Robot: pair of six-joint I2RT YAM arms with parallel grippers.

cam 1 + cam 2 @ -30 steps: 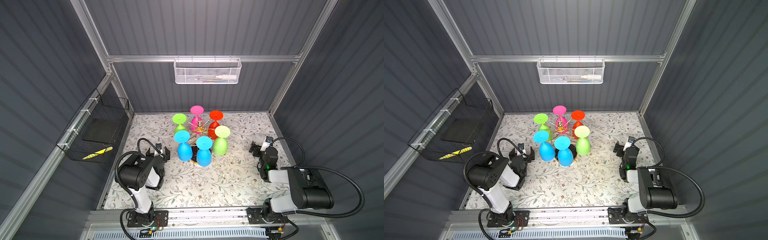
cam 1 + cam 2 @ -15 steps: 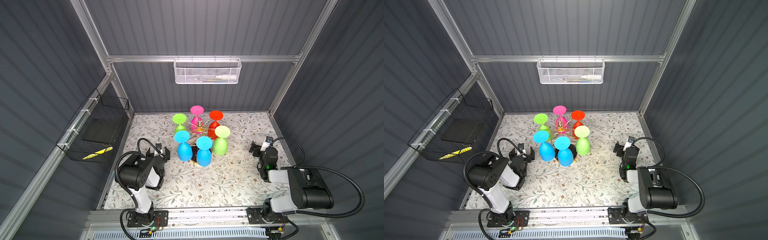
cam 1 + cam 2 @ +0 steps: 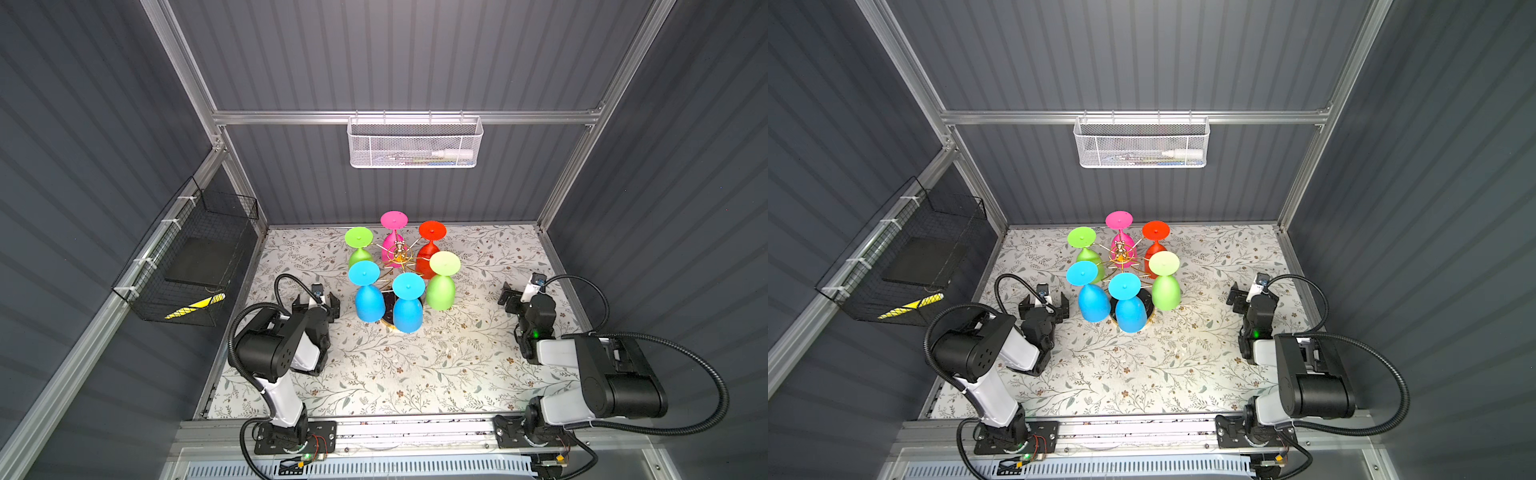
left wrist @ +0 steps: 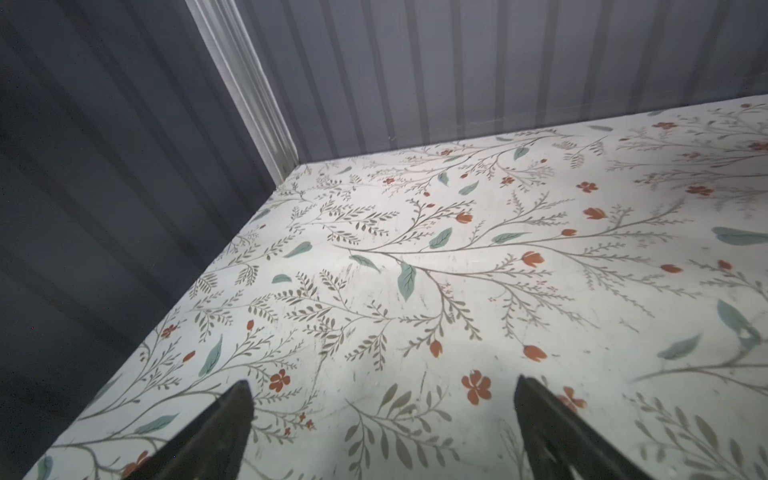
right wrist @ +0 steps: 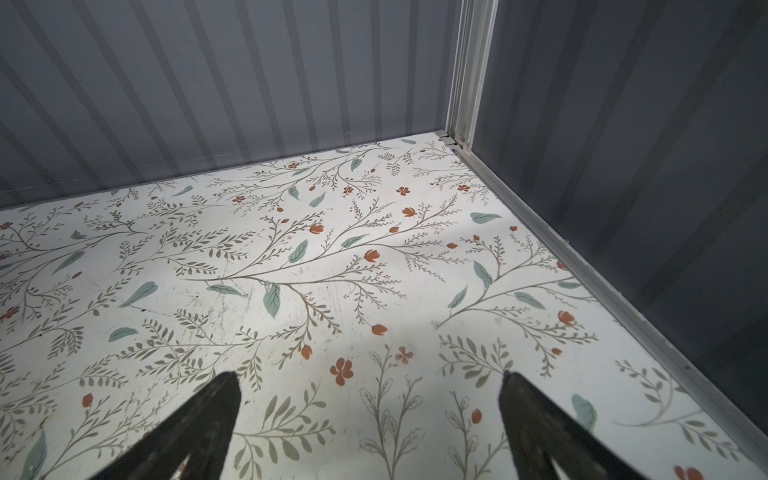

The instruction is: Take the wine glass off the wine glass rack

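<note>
The wine glass rack [image 3: 399, 254] [image 3: 1121, 252], thin gold wire on a black round base [image 3: 389, 309], stands at the middle back of the floral table. Several plastic wine glasses hang upside down on it: pink [image 3: 393, 219], red [image 3: 432, 229], two green [image 3: 358, 237] [image 3: 440, 293] and two blue [image 3: 369, 305] [image 3: 408, 313]. My left gripper [image 3: 316, 301] [image 4: 380, 390] rests open just left of the nearer blue glasses, apart from them. My right gripper [image 3: 515, 299] [image 5: 370, 382] rests open well to the right. Both wrist views show only bare table between the fingers.
A white mesh basket [image 3: 415, 143] hangs on the back wall. A black wire basket [image 3: 195, 266] hangs on the left wall. Grey ribbed walls with aluminium posts enclose the table [image 3: 415, 365] on three sides.
</note>
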